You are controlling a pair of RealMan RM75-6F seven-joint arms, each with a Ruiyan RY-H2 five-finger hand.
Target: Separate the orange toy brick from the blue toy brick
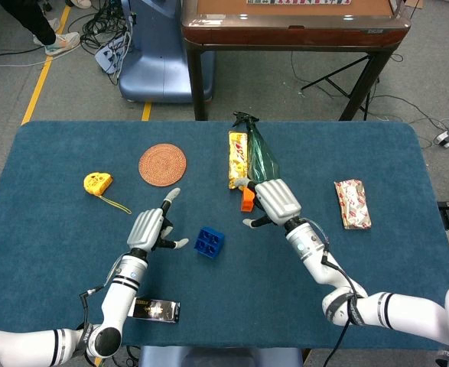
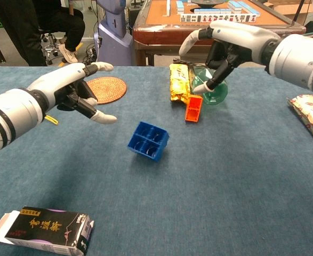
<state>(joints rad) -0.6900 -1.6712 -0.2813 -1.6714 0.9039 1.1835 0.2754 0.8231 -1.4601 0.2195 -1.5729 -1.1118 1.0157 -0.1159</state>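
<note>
The blue brick (image 1: 209, 242) (image 2: 148, 141) lies tilted on the blue cloth near the middle, its hollow underside toward me, touched by neither hand. The orange brick (image 1: 247, 199) (image 2: 193, 109) stands on end further back and to the right, beside a yellow snack packet. My right hand (image 1: 274, 200) (image 2: 225, 50) hovers over it with curled fingers; the thumb tip sits just at the brick's top, one fingertip well above it. To the left of the blue brick, my left hand (image 1: 151, 228) (image 2: 73, 88) is raised with spread fingers, holding nothing.
A yellow snack packet (image 1: 238, 157) and a green plastic bag (image 1: 261, 157) lie behind the orange brick. A woven coaster (image 1: 162, 164) and a yellow tape measure (image 1: 97, 183) are back left. A red-white packet (image 1: 352, 203) lies right, a black box (image 2: 44, 229) front left.
</note>
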